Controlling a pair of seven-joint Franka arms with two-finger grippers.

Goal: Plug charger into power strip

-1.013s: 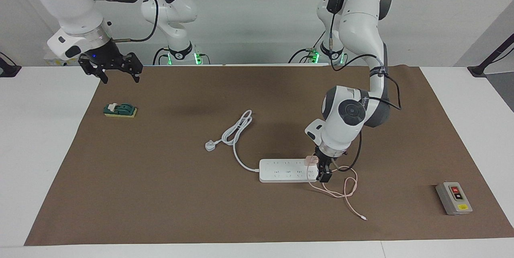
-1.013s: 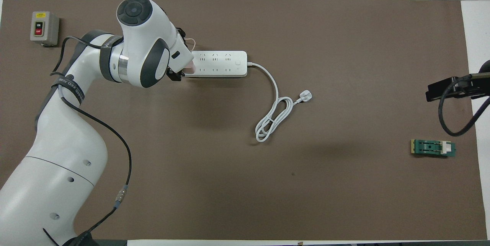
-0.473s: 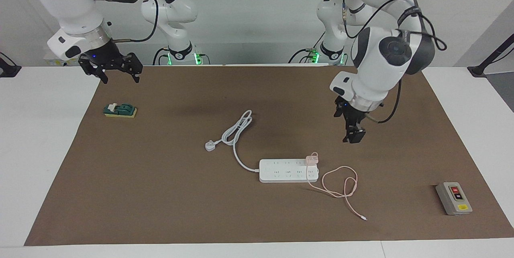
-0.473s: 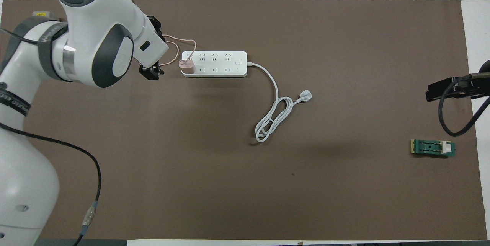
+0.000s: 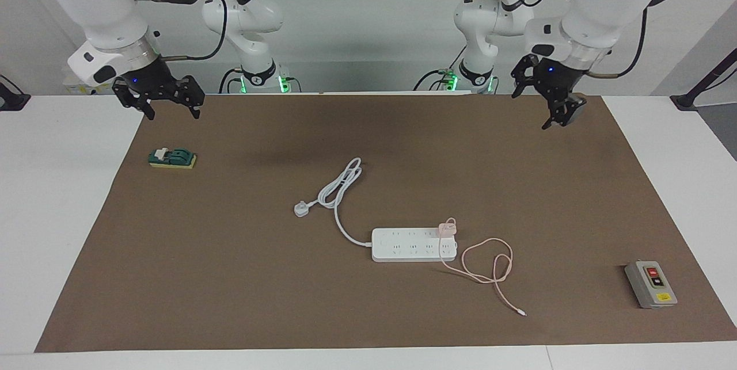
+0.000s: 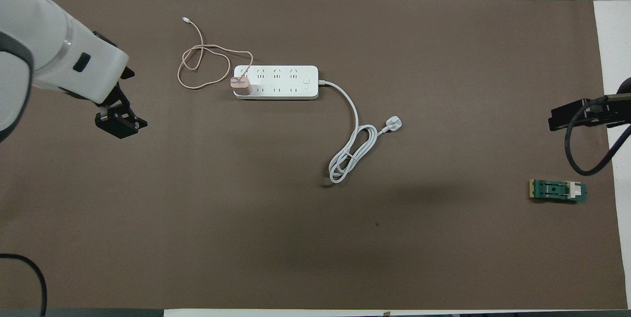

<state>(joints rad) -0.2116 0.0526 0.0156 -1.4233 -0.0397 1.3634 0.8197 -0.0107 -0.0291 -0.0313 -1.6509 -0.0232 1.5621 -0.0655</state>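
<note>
Pink charger x1, seated in power strip x1.

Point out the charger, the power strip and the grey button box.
charger (image 5: pixel 446 229): facing view, on its pink cube.
power strip (image 5: pixel 403 245): facing view, mid top face.
grey button box (image 5: pixel 651 284): facing view, top face.

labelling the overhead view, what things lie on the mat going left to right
pink cable → charger → power strip → white cord → white plug → green block
</note>
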